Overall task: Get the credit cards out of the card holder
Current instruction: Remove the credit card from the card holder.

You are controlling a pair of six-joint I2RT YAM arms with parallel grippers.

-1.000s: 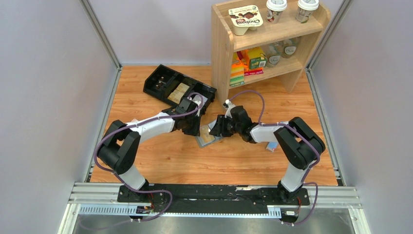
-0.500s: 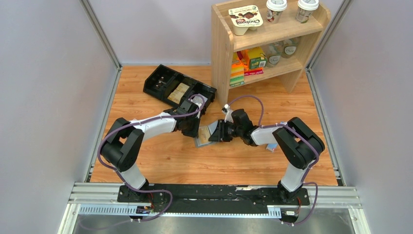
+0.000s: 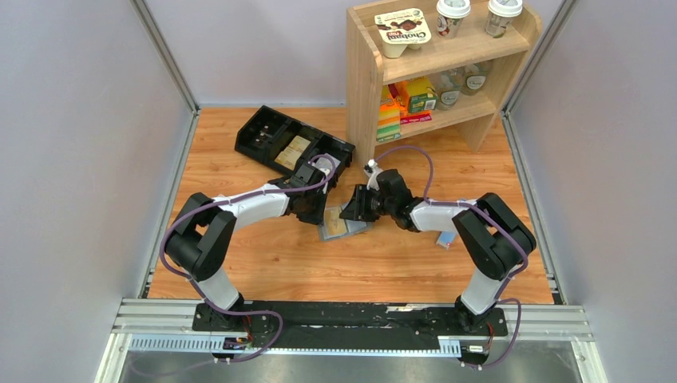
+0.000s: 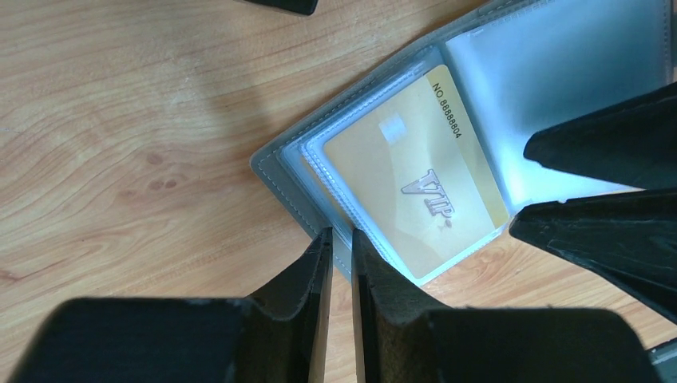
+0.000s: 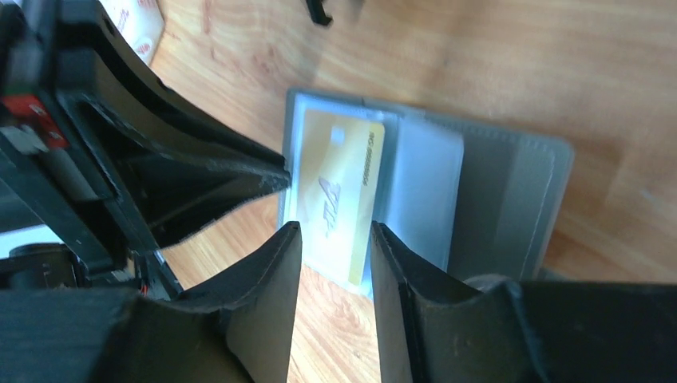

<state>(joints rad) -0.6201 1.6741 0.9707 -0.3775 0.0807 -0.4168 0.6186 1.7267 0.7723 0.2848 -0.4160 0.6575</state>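
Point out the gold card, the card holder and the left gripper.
gold card (image 4: 415, 191), left wrist view, middle of its face.
card holder (image 5: 519, 191), right wrist view, bare grey right half.
left gripper (image 4: 341, 239), left wrist view, midway between its fingertips.

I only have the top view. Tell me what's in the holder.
Observer: One gold card marked VIP, in a clear sleeve of the open holder.
Operator: Give me the left gripper.
Observer: The left gripper is nearly closed, and its tips seem to pinch the holder's edge beside the card.
Operator: Now the right.
Observer: The right gripper is open, with its fingers either side of the card's end. I can't tell if they touch it.
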